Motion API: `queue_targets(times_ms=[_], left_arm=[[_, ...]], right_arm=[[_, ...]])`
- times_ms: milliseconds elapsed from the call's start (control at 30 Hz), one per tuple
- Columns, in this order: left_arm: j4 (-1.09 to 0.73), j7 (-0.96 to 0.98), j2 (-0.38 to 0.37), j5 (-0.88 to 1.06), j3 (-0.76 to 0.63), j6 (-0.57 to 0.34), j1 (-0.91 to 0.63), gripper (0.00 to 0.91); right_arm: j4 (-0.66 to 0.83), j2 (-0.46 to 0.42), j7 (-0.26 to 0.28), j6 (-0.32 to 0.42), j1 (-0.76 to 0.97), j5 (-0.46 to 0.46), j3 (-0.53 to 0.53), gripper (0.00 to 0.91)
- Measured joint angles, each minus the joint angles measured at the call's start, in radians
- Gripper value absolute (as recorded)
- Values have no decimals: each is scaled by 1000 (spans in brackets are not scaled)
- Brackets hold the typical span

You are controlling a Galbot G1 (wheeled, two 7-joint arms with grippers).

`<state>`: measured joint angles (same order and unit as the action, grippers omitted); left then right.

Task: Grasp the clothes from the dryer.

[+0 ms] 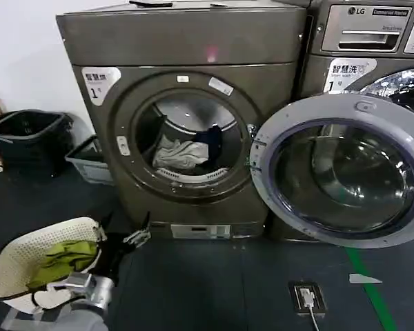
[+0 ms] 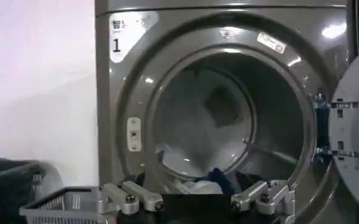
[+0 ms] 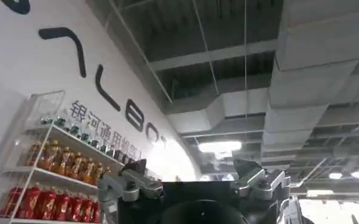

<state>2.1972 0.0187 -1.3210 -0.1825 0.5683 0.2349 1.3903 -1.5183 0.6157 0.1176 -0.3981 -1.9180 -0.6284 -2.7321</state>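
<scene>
A dark floor (image 1: pixel 214 283) runs up to the dryer (image 1: pixel 186 62), a brown-grey metal box with a round porthole. Left of it, low down, the left gripper (image 2: pixel 194 204) hangs with fingers spread. Inside the drum lie the clothes (image 1: pixel 183 153), crumpled white and navy, half hidden. Right of it the round door (image 1: pixel 341 169) stands swung open. The right gripper (image 3: pixel 194 185) points at the ceiling, fingers apart.
</scene>
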Motion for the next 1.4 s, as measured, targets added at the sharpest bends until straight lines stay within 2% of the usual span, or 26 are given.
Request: queue_targets(times_ms=[533, 1400], left_arm=[[4, -6, 1, 11, -14, -11, -1, 907], [-30, -22, 0, 32, -49, -26, -37, 907]], right_arm=[[-8, -5, -3, 21, -21, -29, -12, 907], [-4, 9, 32, 87, -11, -37, -10, 907]])
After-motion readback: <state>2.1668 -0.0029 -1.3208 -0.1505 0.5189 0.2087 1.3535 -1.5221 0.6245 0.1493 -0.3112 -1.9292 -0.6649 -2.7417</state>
